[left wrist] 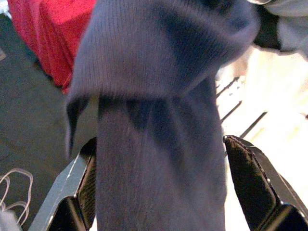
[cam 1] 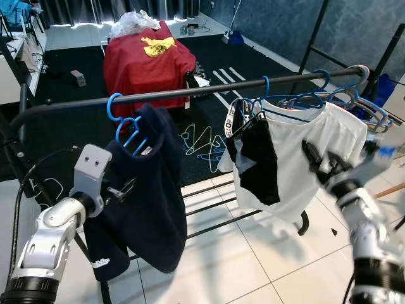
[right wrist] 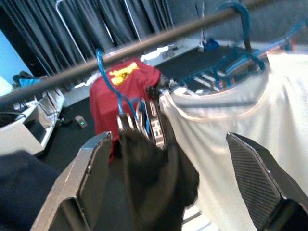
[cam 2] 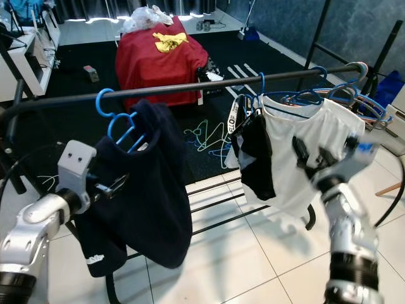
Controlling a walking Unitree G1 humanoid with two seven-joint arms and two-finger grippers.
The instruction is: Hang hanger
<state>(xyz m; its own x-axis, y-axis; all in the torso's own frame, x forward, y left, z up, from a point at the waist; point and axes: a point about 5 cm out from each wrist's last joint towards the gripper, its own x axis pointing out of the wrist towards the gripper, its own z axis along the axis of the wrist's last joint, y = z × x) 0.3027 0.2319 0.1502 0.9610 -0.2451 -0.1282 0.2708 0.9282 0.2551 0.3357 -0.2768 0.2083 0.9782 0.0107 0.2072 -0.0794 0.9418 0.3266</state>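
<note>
In the left eye view, a dark rail point(cam 1: 209, 90) crosses the scene, and a blue hanger point(cam 1: 124, 124) is hooked over its left part with a navy sweater point(cam 1: 149, 202) draped from it. So the task's thing is already on the rail, the sweater drooping unevenly off one side. The left gripper point(cam 1: 124, 189) sits at the sweater's near left edge, probably steadying the cloth while the hanger settles. Further right a white shirt point(cam 1: 316, 152) and a black garment point(cam 1: 259, 161) hang on more blue hangers, with the right gripper point(cam 1: 319, 161) raised in front of the shirt, blurred.

The right eye view gives the same layout, with a red-covered box point(cam 2: 158, 60) on the dark floor far behind the rail.

In the left wrist view, the jaws stand wide apart on either side of a fold of navy sweater, which hangs between them unpinched.

In the right wrist view, the jaws are also spread apart and hold nothing, facing the black garment and white shirt under the rail, likely just standing clear.
</note>
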